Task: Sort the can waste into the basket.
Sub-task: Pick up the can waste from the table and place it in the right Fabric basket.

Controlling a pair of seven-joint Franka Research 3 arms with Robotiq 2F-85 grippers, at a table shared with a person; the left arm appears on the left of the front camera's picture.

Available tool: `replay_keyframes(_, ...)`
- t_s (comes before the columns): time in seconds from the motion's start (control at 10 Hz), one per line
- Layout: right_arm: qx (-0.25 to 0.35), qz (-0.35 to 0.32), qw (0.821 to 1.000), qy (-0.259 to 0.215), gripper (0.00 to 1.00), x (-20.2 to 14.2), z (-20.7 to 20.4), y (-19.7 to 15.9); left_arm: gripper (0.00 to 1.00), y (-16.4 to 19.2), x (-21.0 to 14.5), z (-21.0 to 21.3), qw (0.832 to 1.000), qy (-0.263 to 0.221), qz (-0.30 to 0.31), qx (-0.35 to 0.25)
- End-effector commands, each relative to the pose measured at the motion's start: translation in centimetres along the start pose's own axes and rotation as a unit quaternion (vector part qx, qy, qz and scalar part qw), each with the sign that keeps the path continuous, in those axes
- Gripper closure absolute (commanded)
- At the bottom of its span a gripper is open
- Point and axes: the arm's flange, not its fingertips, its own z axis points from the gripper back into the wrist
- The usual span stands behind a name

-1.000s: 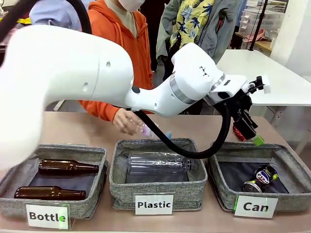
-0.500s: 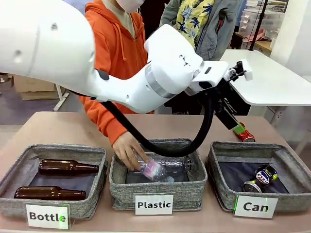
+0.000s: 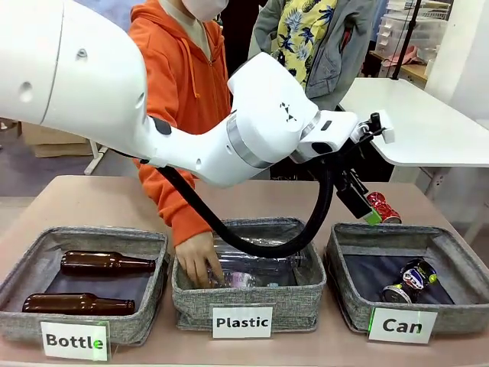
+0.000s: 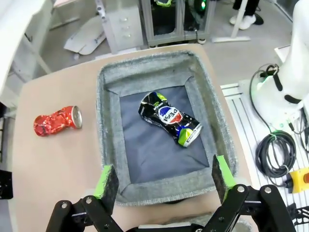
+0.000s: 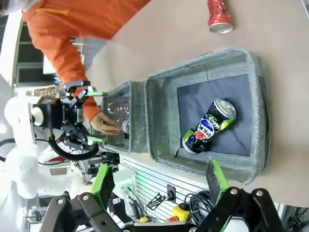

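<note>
My left hand hangs empty, fingers apart. Straight ahead of it the black can already lies in the basket. The crushed red can sits on the table off to its side, not yet sorted.

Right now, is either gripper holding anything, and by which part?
Nothing is held. The left gripper hangs open above the basket, and the right gripper is open too. The red can lies untouched on the table.

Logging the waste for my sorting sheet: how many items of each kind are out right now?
Brown glass bottles: 2
Clear plastic bottles: 2
Cans: 2, black can and red can
Total: 6
</note>
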Motion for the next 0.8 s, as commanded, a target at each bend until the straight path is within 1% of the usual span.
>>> replay_keyframes(0.0,-0.001,0.015,1.0,0.001,0.0,0.3,0.2,0.3,0.0,0.1,0.7,0.3,1.0,-0.006,-0.009,0.005)
replay_keyframes(0.2,-0.002,0.015,1.0,0.001,0.0,0.2,0.1,0.3,0.0,-0.1,0.6,0.2,1.0,-0.009,-0.01,0.007)
replay_keyframes(0.4,-0.001,0.02,1.0,0.007,0.0,0.2,-0.5,0.9,0.0,-0.4,0.0,1.4,1.0,-0.007,-0.004,0.012)
replay_keyframes(0.5,0.008,0.028,1.0,0.011,0.0,0.2,-1.5,1.5,0.0,-1.2,-0.8,3.1,1.0,-0.017,0.004,0.006)
replay_keyframes(0.6,0.014,0.042,0.999,0.022,0.0,0.2,-3.1,2.4,0.0,-2.6,-2.1,6.0,0.999,-0.025,0.028,0.025)
replay_keyframes(0.7,0.015,0.058,0.998,0.028,0.0,0.3,-5.1,3.6,0.0,-4.1,-3.8,9.8,0.998,-0.043,0.051,0.021)
